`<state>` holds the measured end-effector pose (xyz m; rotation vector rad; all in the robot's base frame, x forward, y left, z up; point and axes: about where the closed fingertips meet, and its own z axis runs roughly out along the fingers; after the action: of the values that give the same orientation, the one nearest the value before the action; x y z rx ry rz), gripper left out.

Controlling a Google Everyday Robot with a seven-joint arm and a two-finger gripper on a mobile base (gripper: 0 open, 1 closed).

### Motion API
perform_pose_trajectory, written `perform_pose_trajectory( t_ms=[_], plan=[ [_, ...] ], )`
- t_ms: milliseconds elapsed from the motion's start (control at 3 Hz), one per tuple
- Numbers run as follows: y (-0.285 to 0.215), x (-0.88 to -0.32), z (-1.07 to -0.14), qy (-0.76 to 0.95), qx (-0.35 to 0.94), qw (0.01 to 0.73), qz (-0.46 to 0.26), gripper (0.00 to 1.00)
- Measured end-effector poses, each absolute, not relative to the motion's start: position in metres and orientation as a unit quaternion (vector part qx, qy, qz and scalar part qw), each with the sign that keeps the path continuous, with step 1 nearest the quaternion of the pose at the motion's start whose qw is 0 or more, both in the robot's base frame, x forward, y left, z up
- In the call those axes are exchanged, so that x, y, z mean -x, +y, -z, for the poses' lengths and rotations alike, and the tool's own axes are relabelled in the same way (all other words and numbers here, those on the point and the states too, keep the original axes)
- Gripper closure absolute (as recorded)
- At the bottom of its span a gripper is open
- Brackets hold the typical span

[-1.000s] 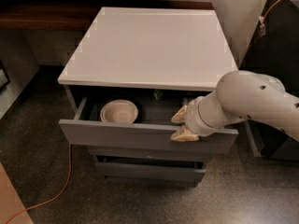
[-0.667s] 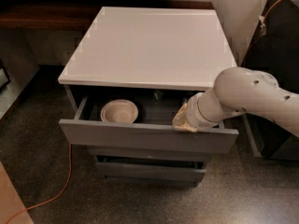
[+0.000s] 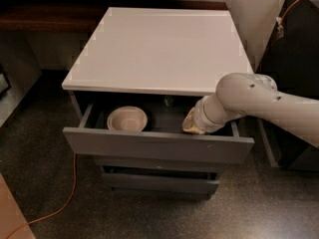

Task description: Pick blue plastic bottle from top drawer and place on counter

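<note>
The top drawer (image 3: 149, 146) of the grey cabinet stands pulled open under the white counter (image 3: 159, 49). My gripper (image 3: 193, 124) reaches down into the right part of the drawer, just behind its front panel; the white arm (image 3: 249, 101) comes in from the right. A small pale, glassy shape (image 3: 168, 101) shows at the back of the drawer under the counter edge, left of and behind the gripper; it looks like the blue plastic bottle, mostly hidden in shadow.
A white bowl (image 3: 127, 119) sits in the left part of the drawer. Two more grey drawers (image 3: 159, 180) lie below. A dark wooden shelf (image 3: 45, 16) runs behind on the left. An orange cable (image 3: 65, 198) lies on the floor.
The gripper has moved from over the drawer's front edge back and into the drawer's right part. The bowl and drawer have not moved.
</note>
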<state>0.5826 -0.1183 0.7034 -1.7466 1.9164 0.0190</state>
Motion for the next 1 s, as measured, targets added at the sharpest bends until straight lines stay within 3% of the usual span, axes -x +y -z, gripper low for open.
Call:
perform_pose_trajectory(
  t_ms=[1000],
  plan=[
    [-0.109, -0.591, -0.666, 0.711, 0.657, 0.25, -0.018, 1.0]
  ],
)
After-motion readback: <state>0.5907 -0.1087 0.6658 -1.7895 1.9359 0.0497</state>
